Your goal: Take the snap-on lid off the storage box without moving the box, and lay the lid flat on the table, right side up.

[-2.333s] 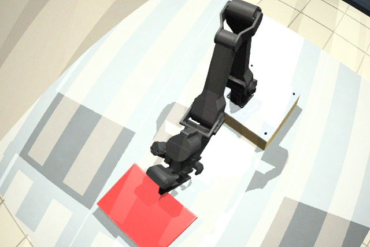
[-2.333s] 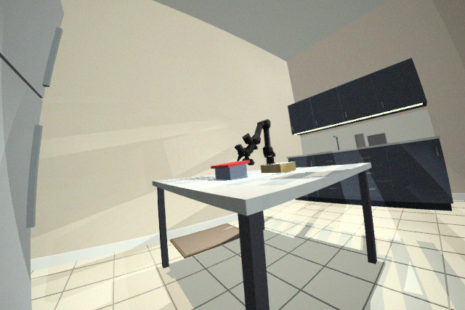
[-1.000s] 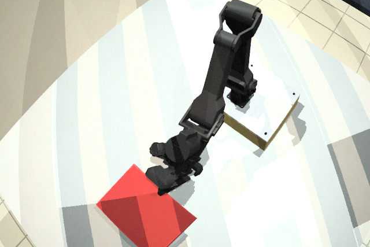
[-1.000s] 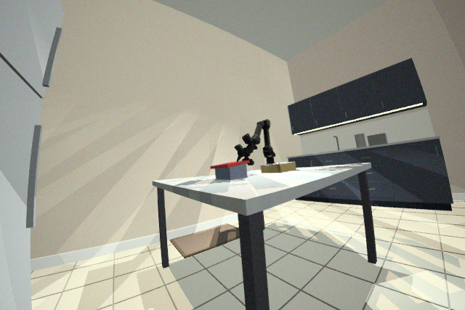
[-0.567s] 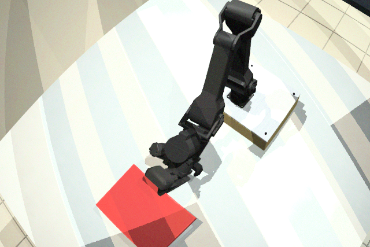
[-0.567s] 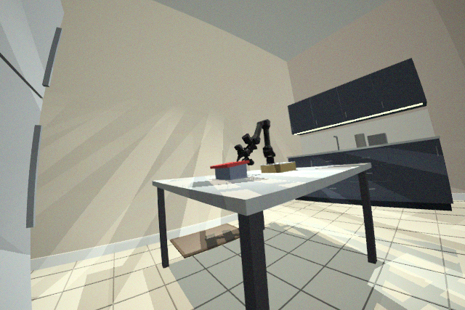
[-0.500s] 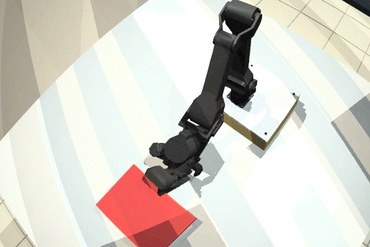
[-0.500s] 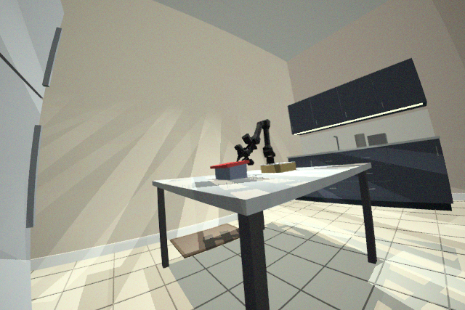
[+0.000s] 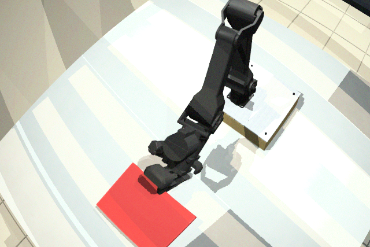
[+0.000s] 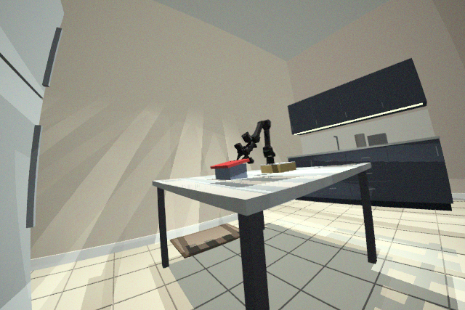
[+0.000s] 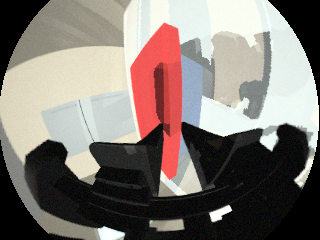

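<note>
The red lid (image 9: 143,211) (image 10: 228,164) (image 11: 172,95) is over the blue-grey storage box (image 10: 230,172) (image 11: 192,90), which stands on the table. In the exterior view the lid slopes, its edge on the arm's side higher than the far edge. That far side appears to rest on or very near the box. My gripper (image 9: 161,191) (image 11: 171,126) is shut on the lid's edge on the arm's side, with one finger on either side of it in the wrist view. The top view shows no part of the box under the lid.
The arm's base stands on a block with a pale top plate (image 9: 270,109) and yellowish sides (image 10: 278,167), behind the box on the same table (image 9: 134,95) (image 10: 210,190). A table edge runs beyond the lid's far side.
</note>
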Controlling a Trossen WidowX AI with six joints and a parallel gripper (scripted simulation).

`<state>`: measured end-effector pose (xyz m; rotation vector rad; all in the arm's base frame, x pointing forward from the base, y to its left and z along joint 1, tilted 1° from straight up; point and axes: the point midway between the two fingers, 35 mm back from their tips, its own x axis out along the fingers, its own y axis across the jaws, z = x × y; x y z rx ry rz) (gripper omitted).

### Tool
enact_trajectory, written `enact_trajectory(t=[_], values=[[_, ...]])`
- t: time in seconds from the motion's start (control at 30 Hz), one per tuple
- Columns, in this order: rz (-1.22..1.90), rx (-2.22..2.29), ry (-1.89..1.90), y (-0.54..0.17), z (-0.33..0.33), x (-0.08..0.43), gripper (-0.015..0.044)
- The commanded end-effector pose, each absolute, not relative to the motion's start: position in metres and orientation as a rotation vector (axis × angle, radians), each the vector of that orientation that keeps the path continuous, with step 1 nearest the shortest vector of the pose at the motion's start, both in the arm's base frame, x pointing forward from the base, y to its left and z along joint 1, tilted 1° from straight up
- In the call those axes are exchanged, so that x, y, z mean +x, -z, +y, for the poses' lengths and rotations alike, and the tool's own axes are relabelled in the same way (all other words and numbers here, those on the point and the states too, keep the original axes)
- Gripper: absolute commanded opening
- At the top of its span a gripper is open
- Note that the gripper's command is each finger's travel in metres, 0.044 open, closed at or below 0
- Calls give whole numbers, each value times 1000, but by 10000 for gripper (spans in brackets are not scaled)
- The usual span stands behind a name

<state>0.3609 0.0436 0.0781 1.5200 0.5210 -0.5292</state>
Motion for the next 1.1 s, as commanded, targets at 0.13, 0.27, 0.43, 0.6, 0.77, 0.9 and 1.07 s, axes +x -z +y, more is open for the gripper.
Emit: enact_trajectory(t=[0.13, 0.27, 0.43, 0.6, 0.77, 0.9, 1.07], values=[[515, 1522, 517, -94, 44, 364, 0], [515, 1522, 517, -99, 44, 366, 0], [515, 1522, 517, -106, 44, 367, 0], [515, 1522, 517, -113, 44, 370, 0], [515, 1522, 516, -119, 43, 372, 0], [514, 1522, 516, -125, 43, 375, 0], [514, 1522, 516, -131, 43, 375, 0]])
